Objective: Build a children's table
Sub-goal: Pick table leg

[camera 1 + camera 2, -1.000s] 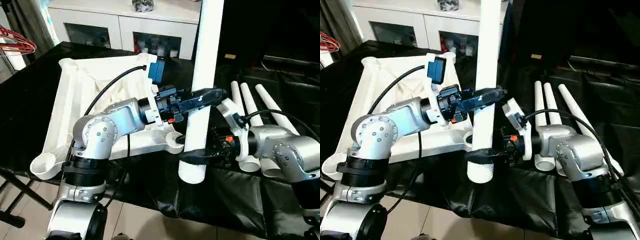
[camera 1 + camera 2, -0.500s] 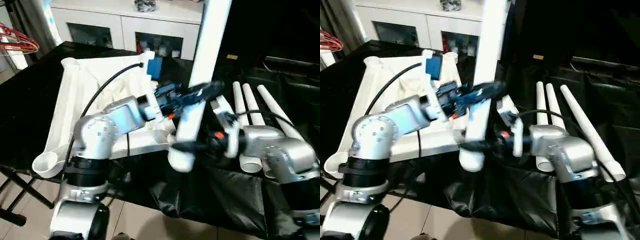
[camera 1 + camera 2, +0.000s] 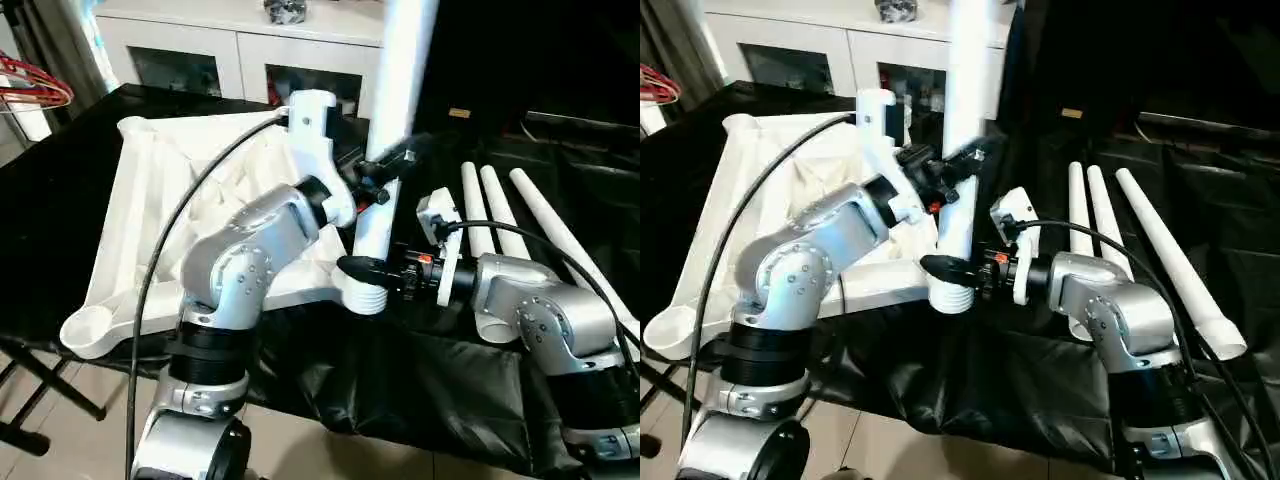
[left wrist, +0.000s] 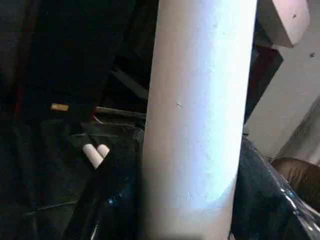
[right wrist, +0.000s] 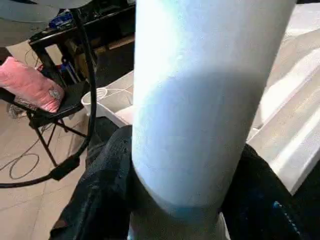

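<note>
Holding one white leg (image 3: 392,150) upright, your left gripper (image 3: 385,172) and right gripper (image 3: 362,268) both pinch it, its threaded foot at the near corner socket of the upturned tabletop (image 3: 150,215); three legs (image 3: 500,225) lie beside

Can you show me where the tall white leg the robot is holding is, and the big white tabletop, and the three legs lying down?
held leg (image 3: 378,215), left eye view, lower shaft.
tabletop (image 3: 140,210), left eye view, ribbed underside.
three spare legs (image 3: 1095,215), right eye view, middle leg's shaft.
</note>
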